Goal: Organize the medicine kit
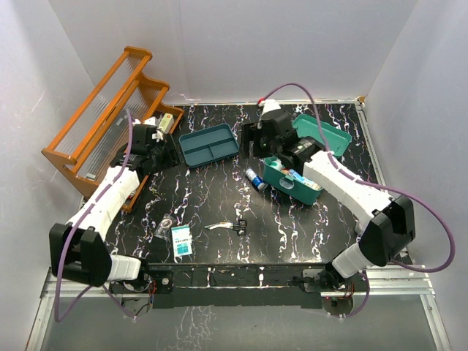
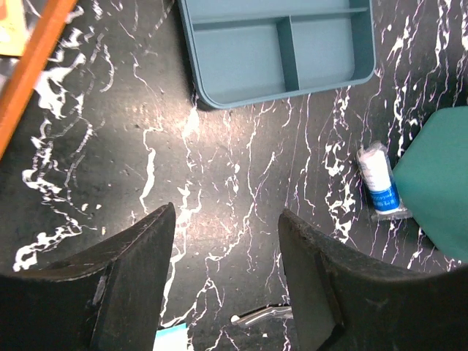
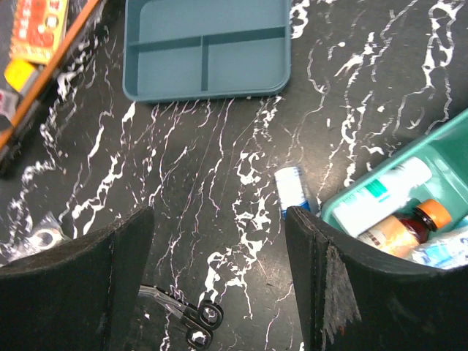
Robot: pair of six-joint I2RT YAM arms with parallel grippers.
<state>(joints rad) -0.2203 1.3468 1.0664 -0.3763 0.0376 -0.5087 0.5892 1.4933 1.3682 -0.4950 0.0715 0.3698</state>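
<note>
The medicine kit [image 1: 294, 191] is a teal box standing right of centre, its lid [image 1: 323, 131] open behind it. In the right wrist view the medicine kit [image 3: 344, 208] holds a white tube [image 3: 387, 186] and a brown bottle with an orange cap [image 3: 413, 223]. A blue-and-white roll [image 1: 256, 179] lies just left of the box. My left gripper [image 1: 165, 149] hovers by the rack. In its wrist view the left gripper [image 2: 227, 212] is open over bare table. My right gripper [image 1: 256, 139] hangs above the table, just left of the kit. The right gripper [image 3: 219, 212] is open too, with nothing in it.
A grey-blue divided tray [image 1: 208, 144] sits at the back centre. An orange wooden rack [image 1: 110, 110] holding some boxes fills the back left. Scissors [image 1: 232, 227], a teal-and-white packet [image 1: 181, 240] and a small clear bag [image 1: 164, 225] lie near the front edge.
</note>
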